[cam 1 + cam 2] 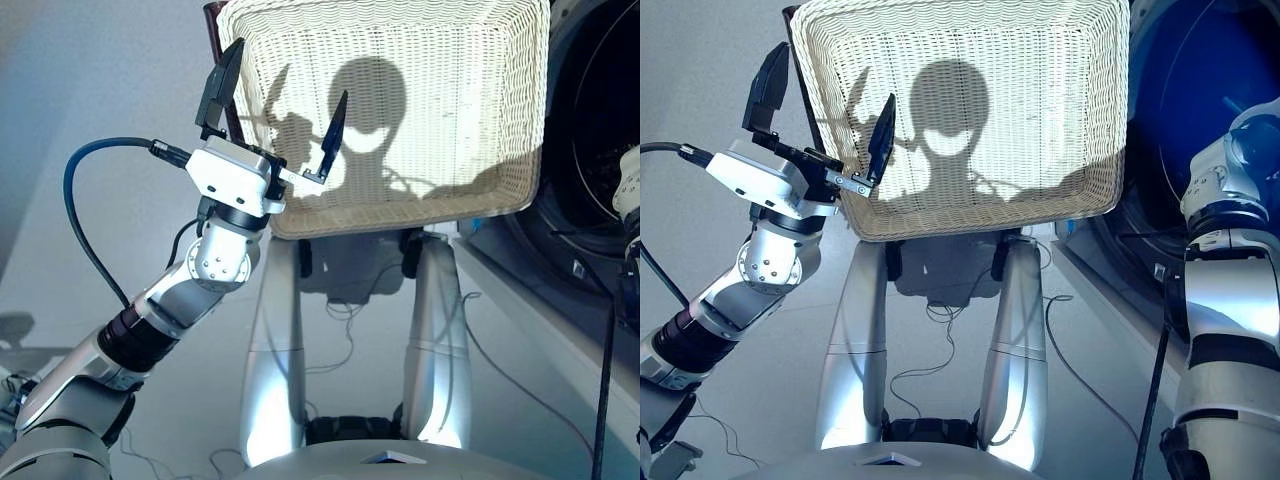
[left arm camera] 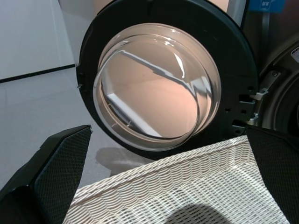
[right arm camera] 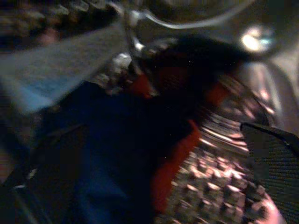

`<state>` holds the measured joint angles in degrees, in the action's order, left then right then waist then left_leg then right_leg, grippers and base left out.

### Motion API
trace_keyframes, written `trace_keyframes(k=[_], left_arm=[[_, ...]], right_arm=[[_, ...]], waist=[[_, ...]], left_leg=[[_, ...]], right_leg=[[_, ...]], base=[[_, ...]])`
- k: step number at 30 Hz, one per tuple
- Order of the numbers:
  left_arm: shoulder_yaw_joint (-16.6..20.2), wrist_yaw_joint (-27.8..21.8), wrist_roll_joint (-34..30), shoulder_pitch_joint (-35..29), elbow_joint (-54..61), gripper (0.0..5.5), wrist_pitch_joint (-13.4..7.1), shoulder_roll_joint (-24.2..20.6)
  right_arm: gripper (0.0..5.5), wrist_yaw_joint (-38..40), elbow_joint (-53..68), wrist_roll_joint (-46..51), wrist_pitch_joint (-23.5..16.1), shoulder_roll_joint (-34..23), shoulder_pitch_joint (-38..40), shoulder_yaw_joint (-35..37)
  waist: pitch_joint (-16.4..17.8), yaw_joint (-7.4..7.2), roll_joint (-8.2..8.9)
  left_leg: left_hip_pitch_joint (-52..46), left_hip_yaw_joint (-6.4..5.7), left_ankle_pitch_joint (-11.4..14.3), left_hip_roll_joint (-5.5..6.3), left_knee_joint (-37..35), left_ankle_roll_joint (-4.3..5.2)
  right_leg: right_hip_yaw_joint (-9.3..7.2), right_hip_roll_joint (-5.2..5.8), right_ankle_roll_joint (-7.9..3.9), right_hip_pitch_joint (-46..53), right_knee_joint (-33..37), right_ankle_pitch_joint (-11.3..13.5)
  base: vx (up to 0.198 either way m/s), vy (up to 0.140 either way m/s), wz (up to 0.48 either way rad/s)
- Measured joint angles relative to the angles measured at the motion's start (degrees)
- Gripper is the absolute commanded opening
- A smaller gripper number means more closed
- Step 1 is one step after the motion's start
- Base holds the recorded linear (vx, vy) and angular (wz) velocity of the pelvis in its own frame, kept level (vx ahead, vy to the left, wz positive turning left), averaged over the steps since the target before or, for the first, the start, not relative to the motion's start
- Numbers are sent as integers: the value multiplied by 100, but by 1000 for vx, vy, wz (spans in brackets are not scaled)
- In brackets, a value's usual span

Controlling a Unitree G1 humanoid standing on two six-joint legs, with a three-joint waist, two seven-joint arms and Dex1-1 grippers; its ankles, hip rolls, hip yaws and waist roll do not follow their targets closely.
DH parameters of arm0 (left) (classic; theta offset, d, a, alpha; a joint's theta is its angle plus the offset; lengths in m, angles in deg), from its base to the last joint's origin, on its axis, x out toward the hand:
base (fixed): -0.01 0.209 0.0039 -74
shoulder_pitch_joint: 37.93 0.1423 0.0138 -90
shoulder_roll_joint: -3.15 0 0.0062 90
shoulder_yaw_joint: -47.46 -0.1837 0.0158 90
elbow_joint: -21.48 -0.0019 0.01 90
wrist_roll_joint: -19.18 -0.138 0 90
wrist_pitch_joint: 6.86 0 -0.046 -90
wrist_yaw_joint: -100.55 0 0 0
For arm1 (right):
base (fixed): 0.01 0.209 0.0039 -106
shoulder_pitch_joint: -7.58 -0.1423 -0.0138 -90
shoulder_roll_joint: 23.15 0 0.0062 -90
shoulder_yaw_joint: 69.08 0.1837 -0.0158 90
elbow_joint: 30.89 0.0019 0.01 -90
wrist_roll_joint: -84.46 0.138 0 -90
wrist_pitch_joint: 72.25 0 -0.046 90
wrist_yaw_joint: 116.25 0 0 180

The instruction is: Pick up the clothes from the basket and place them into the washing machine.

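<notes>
The washing machine (image 1: 1200, 160) fills the right edge of both head views, its dark round drum opening facing the robot. In the left wrist view its porthole door (image 2: 161, 84) stands swung open, the dark rim ringing the clear glass in the upper centre of the frame.

The basket (image 1: 385, 215) occupies the top centre of the head views, a cream-white woven tray showing only bare wicker and the robot's shadow. Its near rim runs across the middle of the frame.

The left gripper (image 1: 275, 105) sits at the upper left of the left eye view, at the basket's left near corner. Its two black fingers (image 1: 222, 85) are spread wide apart with nothing between them; one stands outside the basket's left rim, the other over the wicker floor.

The right arm (image 1: 1225, 300) rises along the right edge of the right eye view and reaches toward the drum opening. Its gripper is out of sight there. In the right wrist view one finger shows at the lower left and one at the lower right, so the right gripper is spread wide.

The clothes (image 3: 135, 154) lie inside the drum in the right wrist view: navy blue cloth at centre left, coral-red cloth just beside it, on the perforated metal wall.
</notes>
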<state>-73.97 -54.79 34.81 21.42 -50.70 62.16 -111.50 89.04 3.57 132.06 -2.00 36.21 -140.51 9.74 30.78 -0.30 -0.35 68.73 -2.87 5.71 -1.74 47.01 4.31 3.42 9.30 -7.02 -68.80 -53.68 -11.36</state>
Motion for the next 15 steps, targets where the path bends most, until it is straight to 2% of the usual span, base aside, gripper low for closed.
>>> trace_keyframes(k=[4,8,10,13,15], left_arm=[[100,-4,0,17,6,550,15,156],[132,-114,-6,70,0,550,31,229],[125,-185,-7,98,-2,550,30,226],[33,-289,-6,104,-116,550,36,209],[-7,-365,-7,106,-240,550,59,223]], right_arm=[[550,-221,1647,-56,-72,282,830,-384],[550,-741,2744,-711,-55,466,1626,-1051],[550,-979,2748,-933,2,584,1721,-1394],[550,-1429,2614,-1091,270,670,1603,-2057],[550,-1729,2358,-1194,487,929,1468,-2453]], waist=[[-2,-119,9],[-6,-206,79],[-5,-226,122],[-6,-247,137],[-9,-250,174]], left_leg=[[-57,7,2,-28,-55,6],[-118,27,2,-59,-140,12],[-140,27,0,-70,-166,16],[-205,34,9,-86,-190,23],[-287,50,-9,-107,-239,48]], right_leg=[[3,-33,20,47,56,13],[6,-53,29,76,101,18],[2,-65,34,90,118,20],[-5,-74,36,155,169,26],[-4,-88,27,228,214,54]], base=[[0,0,0],[0,0,0],[0,0,0],[0,0,0],[0,0,0]])
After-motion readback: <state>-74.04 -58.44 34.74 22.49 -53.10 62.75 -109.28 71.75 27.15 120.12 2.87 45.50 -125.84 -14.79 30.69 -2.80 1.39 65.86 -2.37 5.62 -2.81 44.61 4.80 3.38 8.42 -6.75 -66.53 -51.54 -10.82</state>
